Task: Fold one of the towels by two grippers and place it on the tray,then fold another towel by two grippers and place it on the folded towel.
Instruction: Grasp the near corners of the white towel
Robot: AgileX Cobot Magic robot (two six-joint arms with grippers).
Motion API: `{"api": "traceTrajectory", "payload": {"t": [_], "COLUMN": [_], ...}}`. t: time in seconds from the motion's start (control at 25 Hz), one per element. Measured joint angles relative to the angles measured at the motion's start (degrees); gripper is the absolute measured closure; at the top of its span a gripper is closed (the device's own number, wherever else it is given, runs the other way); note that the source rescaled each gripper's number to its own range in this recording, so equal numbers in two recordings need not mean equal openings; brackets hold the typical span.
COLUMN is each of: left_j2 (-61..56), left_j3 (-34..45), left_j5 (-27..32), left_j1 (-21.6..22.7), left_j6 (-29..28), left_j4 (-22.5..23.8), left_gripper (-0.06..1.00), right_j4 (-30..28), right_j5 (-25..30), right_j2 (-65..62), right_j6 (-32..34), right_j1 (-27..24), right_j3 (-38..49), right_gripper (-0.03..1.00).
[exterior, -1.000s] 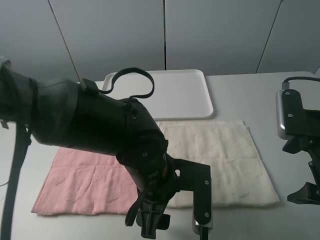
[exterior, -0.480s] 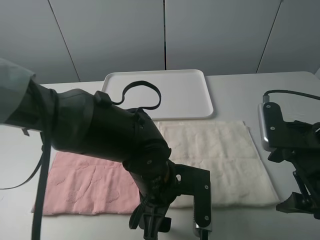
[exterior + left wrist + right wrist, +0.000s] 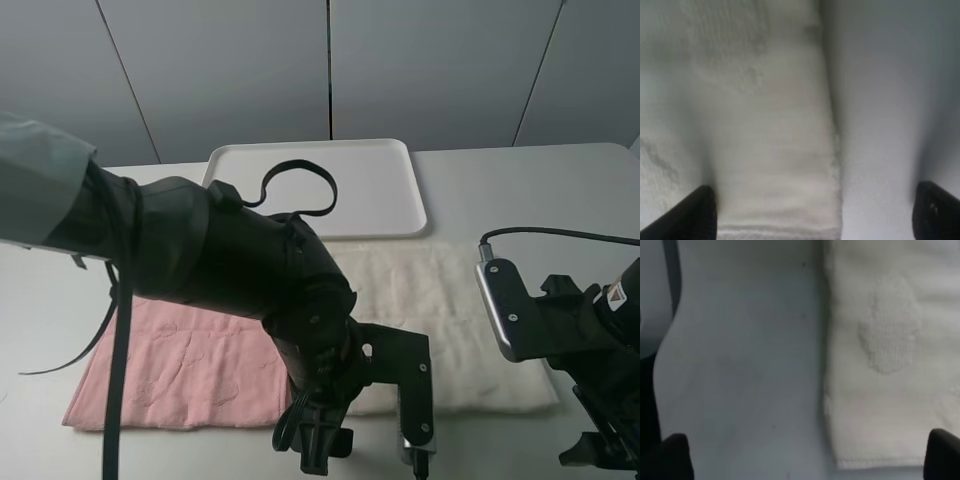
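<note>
Both ends were spread wide, nothing pinched. Left gripper (image 3: 817, 212) was over the near left corner of the cream towel (image 3: 450, 300), and right gripper (image 3: 810, 455) over its near right corner. The towel lay flat and unfolded on the table (image 3: 520, 190), just in front of the tray (image 3: 370, 185), with the pink towel (image 3: 190, 365) to its left.

The cream towel (image 3: 440, 310) at centre right and the pale pink towel (image 3: 180, 370) at lower left both carry a faint embossed pattern — the tray (image 3: 370, 185) is plain white, the table (image 3: 500, 190) grey.
</note>
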Motion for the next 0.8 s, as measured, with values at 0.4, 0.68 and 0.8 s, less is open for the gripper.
{"api": "traceTrajectory", "payload": {"t": [0.4, 0.68, 0.8], "left_j2": [0.62, 1.79, 1.84], "left_j3": [0.0, -0.89, -1.14], "left_j5": [0.28, 1.85, 2.18], "left_j1": [0.0, 0.0, 0.0], "left_j6": [0.0, -0.16, -0.16], "left_j4": [0.78, 0.78, 0.78], "left_gripper": [-0.05, -0.05, -0.05], "right_j4": [-0.82, -1.05, -1.35], "right_j5": [-2.26, -6.05, -7.89], "right_j2": [3.42, 6.78, 7.53], "right_j6": [1.05, 1.05, 0.69], "right_j1": [0.44, 0.44, 0.44], "right_j3": [0.03, 0.66, 2.29], "right_gripper": [-0.03, -0.03, -0.03]}}
